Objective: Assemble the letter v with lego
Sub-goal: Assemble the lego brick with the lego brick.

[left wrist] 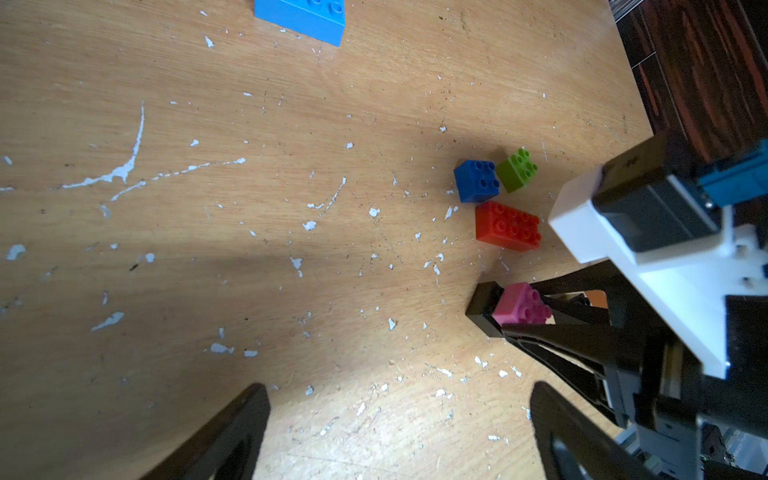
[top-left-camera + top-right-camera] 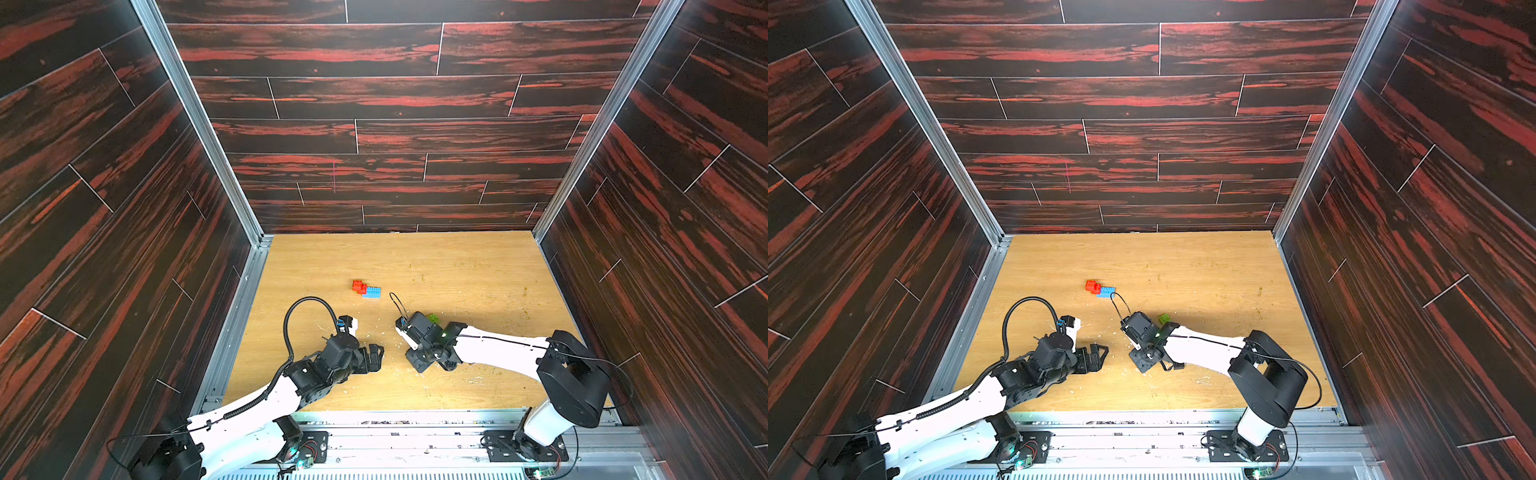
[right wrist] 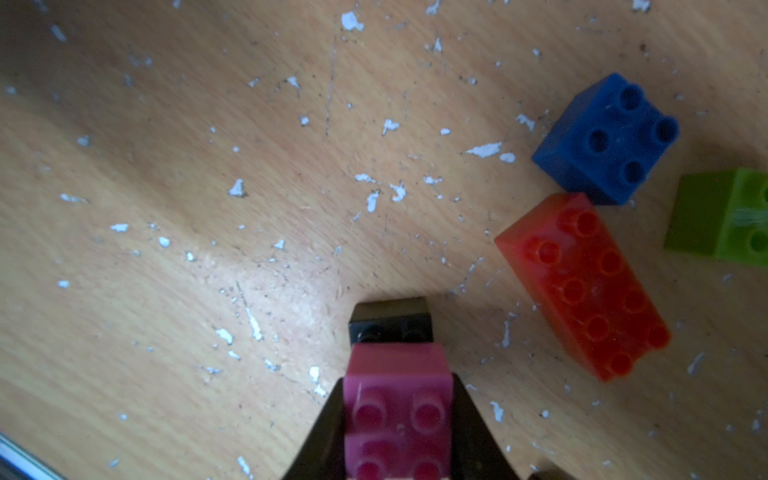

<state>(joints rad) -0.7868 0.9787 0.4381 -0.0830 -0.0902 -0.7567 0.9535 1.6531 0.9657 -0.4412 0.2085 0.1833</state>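
Closest to the robot's base, the left hand is spread wide and holds nothing. It is near the pink brick, on the robot's left of it. The right hand is pinching the pink brick by its two sides. The pink brick is stuck on top of a black brick, which pokes out past it, away from the hand. Both are low over the counter; I cannot tell if the black one touches it. A bit farther than the pink brick, on the side away from the left hand, lies the long red brick, bumps up. Its long side runs at a slant to the pink-and-black line. Just past its far end are the blue brick and the green brick, side by side. Farthest from the pink brick, the far red bricks and the light blue brick touch. I think the held bricks go onto another brick next. The long red brick is nearest, the right hand is much closer to it than the left, and the hand would have to turn to line up.
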